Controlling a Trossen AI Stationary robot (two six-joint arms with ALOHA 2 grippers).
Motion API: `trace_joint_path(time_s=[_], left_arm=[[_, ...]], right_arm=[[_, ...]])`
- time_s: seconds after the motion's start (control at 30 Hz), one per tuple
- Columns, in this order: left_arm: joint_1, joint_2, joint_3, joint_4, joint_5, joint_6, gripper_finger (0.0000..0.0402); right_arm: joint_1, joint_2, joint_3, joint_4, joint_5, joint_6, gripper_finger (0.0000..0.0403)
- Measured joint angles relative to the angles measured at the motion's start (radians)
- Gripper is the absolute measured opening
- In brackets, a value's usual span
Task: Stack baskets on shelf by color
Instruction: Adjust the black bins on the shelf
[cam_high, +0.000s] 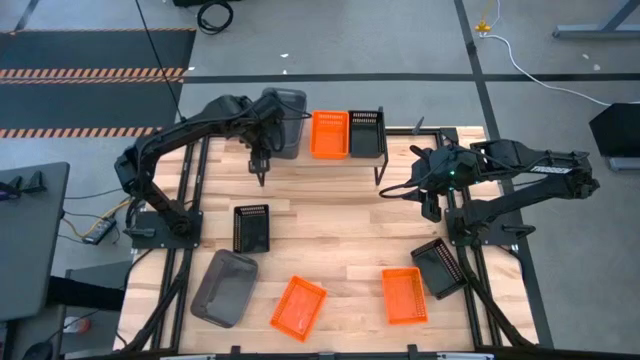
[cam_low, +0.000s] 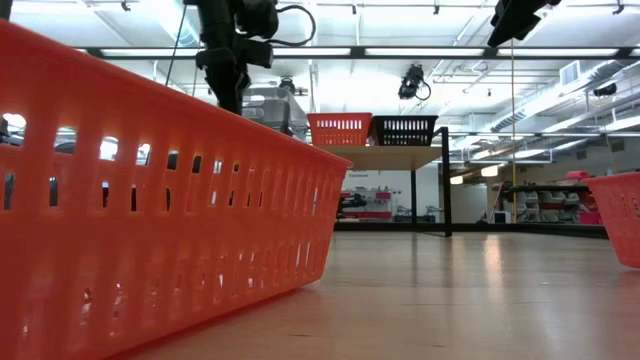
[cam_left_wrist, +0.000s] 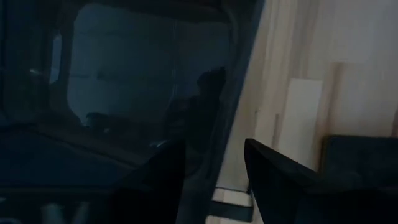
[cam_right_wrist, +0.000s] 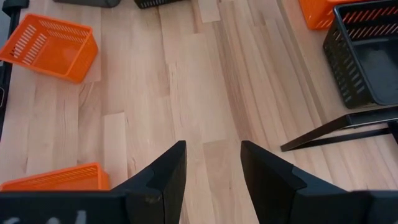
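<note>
The shelf (cam_high: 380, 150) stands at the table's far middle. It bears a grey basket (cam_high: 285, 120), an orange basket (cam_high: 330, 133) and a black basket (cam_high: 366, 133) side by side. My left gripper (cam_high: 266, 132) is open at the grey basket's near left side. Both fingers are outside the grey wall (cam_left_wrist: 239, 93); whether either touches it, I cannot tell. My right gripper (cam_right_wrist: 213, 168) is open and empty above bare table, right of the shelf.
On the table lie a black basket (cam_high: 251, 227), a grey basket (cam_high: 224, 287), two orange baskets (cam_high: 299, 307) (cam_high: 404, 295) and a black basket (cam_high: 439, 266). One orange basket (cam_low: 150, 200) fills the low view's left. Bare wood lies mid-table (cam_high: 340, 220).
</note>
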Motion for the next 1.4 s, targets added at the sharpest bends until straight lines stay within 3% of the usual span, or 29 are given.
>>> trace_joint_path(time_s=[0.63,1.1,1.4], left_arm=[[-0.029,0.0,0.0,0.004,0.001,-0.173,0.0165],[-0.029,0.0,0.0,-0.003,0.03,-0.156,0.0011],[-0.029,0.0,0.0,-0.013,0.02,-0.168,0.0052]], right_arm=[[0.0,0.0,0.0,0.016,0.0,-0.002,0.0159],[0.0,0.0,0.0,0.016,0.0,-0.002,0.0159],[0.0,0.001,0.0,0.016,0.0,-0.002,0.0159]])
